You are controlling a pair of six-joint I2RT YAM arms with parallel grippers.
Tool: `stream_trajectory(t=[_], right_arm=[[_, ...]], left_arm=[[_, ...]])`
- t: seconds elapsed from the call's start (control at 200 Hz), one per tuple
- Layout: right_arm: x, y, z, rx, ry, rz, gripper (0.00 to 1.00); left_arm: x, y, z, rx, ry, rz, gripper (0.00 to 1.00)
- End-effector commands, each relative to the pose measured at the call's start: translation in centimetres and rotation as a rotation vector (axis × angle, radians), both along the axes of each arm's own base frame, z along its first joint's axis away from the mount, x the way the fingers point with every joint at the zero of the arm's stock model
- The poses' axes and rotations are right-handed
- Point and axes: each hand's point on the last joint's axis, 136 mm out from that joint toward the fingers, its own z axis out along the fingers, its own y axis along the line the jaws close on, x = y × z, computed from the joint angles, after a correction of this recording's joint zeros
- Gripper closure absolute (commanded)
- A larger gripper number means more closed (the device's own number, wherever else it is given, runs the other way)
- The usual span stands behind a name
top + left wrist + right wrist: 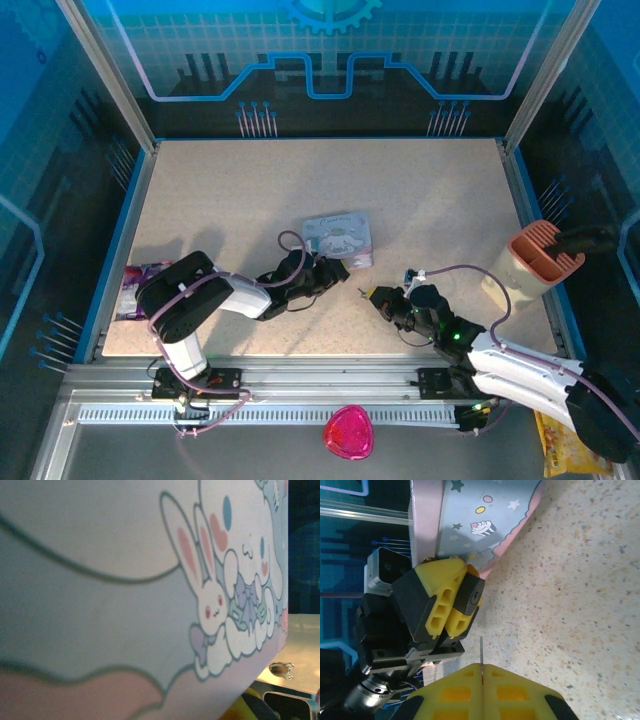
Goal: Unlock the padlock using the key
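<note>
The padlock, a small dark block with its keyhole facing my right gripper, sits pinched between the yellow fingers of my left gripper. That gripper is shut on it beside the pale blue cartoon tin, whose printed face looms close in the left wrist view. My right gripper is shut on the key. The key's thin shaft sticks out toward the padlock with a short gap between them. From above, the right gripper lies just right of the left one.
A peach holder with a dark tool stands at the table's right edge. A colourful packet lies at the left edge. A pink object and a yellow bag sit off the table's near side.
</note>
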Motion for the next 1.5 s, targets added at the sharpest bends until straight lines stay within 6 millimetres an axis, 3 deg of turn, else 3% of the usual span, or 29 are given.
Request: stream_trajectory(t=[0.0, 1.041, 1.496], right_arm=[[0.7, 0.5, 1.8, 0.07, -0.054, -0.003, 1.0], [1.6, 1.3, 1.3, 0.09, -0.074, 0.007, 1.0], [1.4, 0.6, 1.0, 0.08, -0.07, -0.015, 1.0]], left_arm=[[-0.8, -1.0, 2.5, -0.1, 0.001, -0.031, 0.96], [-2.8, -2.4, 4.7, -0.266, 0.063, -0.073, 0.98], [-2.7, -2.1, 5.2, -0.279, 0.052, -0.058, 0.98]])
